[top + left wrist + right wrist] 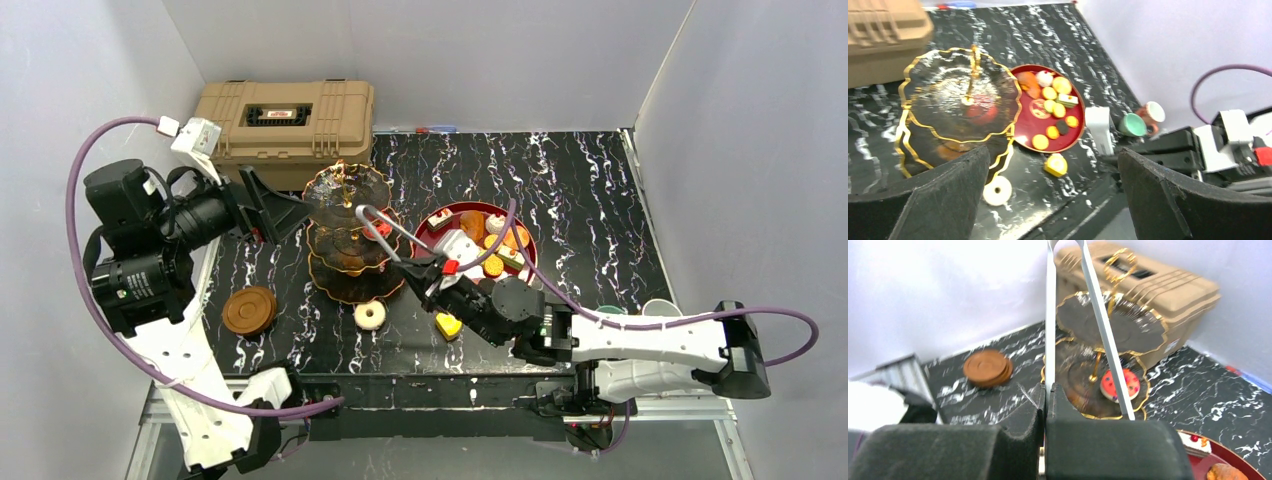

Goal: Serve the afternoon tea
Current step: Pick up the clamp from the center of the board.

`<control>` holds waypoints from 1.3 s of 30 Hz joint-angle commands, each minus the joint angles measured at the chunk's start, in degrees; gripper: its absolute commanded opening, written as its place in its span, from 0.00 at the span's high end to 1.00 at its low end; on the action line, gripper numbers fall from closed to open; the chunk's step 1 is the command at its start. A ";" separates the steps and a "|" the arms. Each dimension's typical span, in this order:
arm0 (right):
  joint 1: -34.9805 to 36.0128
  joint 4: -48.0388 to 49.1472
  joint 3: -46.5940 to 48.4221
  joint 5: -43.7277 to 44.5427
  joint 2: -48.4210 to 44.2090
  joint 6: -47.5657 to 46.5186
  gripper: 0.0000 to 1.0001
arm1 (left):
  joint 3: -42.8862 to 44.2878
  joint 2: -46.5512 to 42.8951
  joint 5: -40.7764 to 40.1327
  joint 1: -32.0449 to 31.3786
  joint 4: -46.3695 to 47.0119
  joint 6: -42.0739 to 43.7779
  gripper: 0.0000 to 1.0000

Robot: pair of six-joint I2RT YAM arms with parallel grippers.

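The dark three-tier stand with gold rims stands left of centre; a red spotted sweet lies on its middle tier. My right gripper is shut on silver tongs; in the right wrist view one blade of the tongs is pinched between the pads and the tongs reach toward the stand. The red tray holds several small sweets. A white donut and a yellow cake lie on the table. My left gripper hangs open and empty just left of the stand.
The big tan case sits at the back left behind the stand. A stack of brown saucers lies at the front left. A teal cup and a white cup stand at the right, beside my right arm.
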 commanded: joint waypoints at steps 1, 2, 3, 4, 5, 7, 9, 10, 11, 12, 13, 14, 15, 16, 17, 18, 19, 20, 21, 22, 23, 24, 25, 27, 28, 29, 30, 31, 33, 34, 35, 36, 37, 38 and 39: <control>-0.13 19.18 2.72 11.68 2.18 -3.44 0.99 | -5.82 -1.89 10.65 -1.22 10.72 -13.28 0.02; -0.16 21.83 2.90 13.42 3.01 -4.11 0.99 | -6.51 -1.94 10.66 -2.50 12.13 -14.14 0.02; -0.12 24.46 2.85 14.88 3.69 -4.46 0.99 | -6.81 -1.79 9.86 -4.32 12.91 -14.31 0.02; -0.16 27.39 2.80 16.58 4.39 -4.83 0.99 | -6.93 -1.45 8.01 -6.90 13.24 -14.26 0.02; -0.16 29.92 2.95 17.76 5.29 -5.26 0.99 | -7.07 -0.92 5.47 -10.43 13.32 -13.91 0.02; -0.16 33.99 3.78 19.22 7.65 -5.92 0.99 | -7.83 0.12 -0.13 -17.25 13.34 -12.75 0.02; -0.16 35.87 5.41 19.43 9.78 -6.09 0.99 | -8.43 2.10 -6.75 -25.15 13.28 -11.53 0.02; -0.16 36.49 6.22 19.78 10.62 -6.27 0.99 | -8.28 3.34 -8.97 -27.61 13.31 -10.77 0.02; -0.16 37.51 6.61 20.26 11.29 -6.44 0.99 | -7.94 4.58 -10.76 -29.09 13.23 -10.21 0.02; -0.16 38.54 6.89 21.06 11.72 -6.57 0.99 | -7.34 5.80 -12.06 -30.23 13.24 -9.76 0.01; -0.16 39.12 7.13 21.78 12.01 -6.78 0.99 | -6.66 6.83 -12.68 -31.02 13.28 -9.23 0.00; -0.28 39.40 7.25 22.18 12.21 -6.98 0.99 | -5.94 7.75 -13.12 -31.83 13.26 -8.73 0.01; -0.44 39.51 7.44 22.28 12.40 -6.78 0.99 | -5.32 8.39 -13.33 -32.48 13.37 -8.26 0.01; -0.69 39.57 7.66 22.56 12.63 -6.26 0.99 | -4.96 8.95 -13.59 -33.20 13.53 -7.82 0.01; -0.95 39.77 7.88 22.52 12.96 -5.21 0.99 | -4.67 9.75 -14.09 -34.15 13.51 -7.27 0.01; -1.28 39.57 8.16 22.00 13.37 -4.47 0.99 | -4.40 10.38 -14.51 -35.09 13.59 -6.99 0.04; -1.50 39.10 8.65 21.83 13.86 -3.77 0.99 | -4.09 11.22 -14.70 -36.04 13.74 -6.84 0.08; -1.56 39.05 9.00 21.93 14.62 -3.28 0.99 | -3.73 11.96 -14.82 -36.99 14.07 -6.88 0.11; -1.64 39.46 9.26 21.94 15.22 -2.91 0.99 | -3.49 12.58 -14.68 -37.79 14.62 -7.23 0.14; -1.65 40.10 9.37 21.97 15.86 -2.64 0.99 | -3.38 13.12 -14.55 -38.62 15.28 -7.59 0.15; -1.73 40.79 9.42 22.06 16.50 -2.30 0.99 | -3.34 13.51 -14.53 -39.55 15.72 -7.82 0.16; -1.79 41.22 9.52 21.99 17.17 -1.82 0.99 | -3.48 13.64 -14.64 -40.38 16.22 -7.93 0.17; -1.83 41.28 9.65 21.91 17.48 -1.63 0.99 | -3.47 13.77 -14.65 -41.08 16.49 -7.95 0.18; -1.83 41.33 10.04 22.30 17.93 -1.63 0.99 | -3.15 13.92 -13.74 -41.53 16.84 -8.12 0.21; -1.91 41.49 10.05 22.27 18.05 -1.65 0.99 | -2.96 13.79 -13.21 -41.52 16.95 -8.09 0.23; -1.96 41.54 10.10 22.13 18.00 -1.49 0.99 | -2.84 13.63 -12.96 -41.55 16.98 -7.80 0.27; -2.00 41.55 10.18 21.78 17.99 -1.35 0.99 | -3.07 13.50 -13.15 -41.73 17.22 -7.56 0.30; -2.01 41.49 10.33 21.47 18.08 -1.16 0.99 | -3.21 13.35 -13.20 -41.90 17.42 -7.41 0.35; -2.03 41.15 11.00 20.80 18.50 -0.79 0.99 | -3.59 13.45 -13.21 -42.15 17.64 -7.12 0.48; -2.01 41.12 11.28 20.50 18.79 -0.48 0.99 | -3.62 13.52 -13.10 -42.41 17.82 -7.08 0.55; -2.08 41.04 11.48 20.23 19.19 -0.26 0.99 | -3.61 13.62 -12.98 -42.58 17.93 -7.16 0.62; -2.09 40.91 11.67 19.89 19.40 0.32 0.99 | -3.59 13.66 -12.99 -42.83 18.02 -7.24 0.68; -2.10 40.54 11.65 19.49 19.56 0.98 0.99 | -3.61 13.66 -13.22 -43.02 18.15 -7.07 0.74; -2.10 40.03 11.64 18.97 19.54 1.71 0.99 | -3.59 13.61 -13.62 -43.24 18.19 -6.59 0.80; -2.10 39.34 11.63 18.50 19.46 2.55 0.99 | -3.61 13.50 -14.02 -43.31 18.29 -6.15 0.84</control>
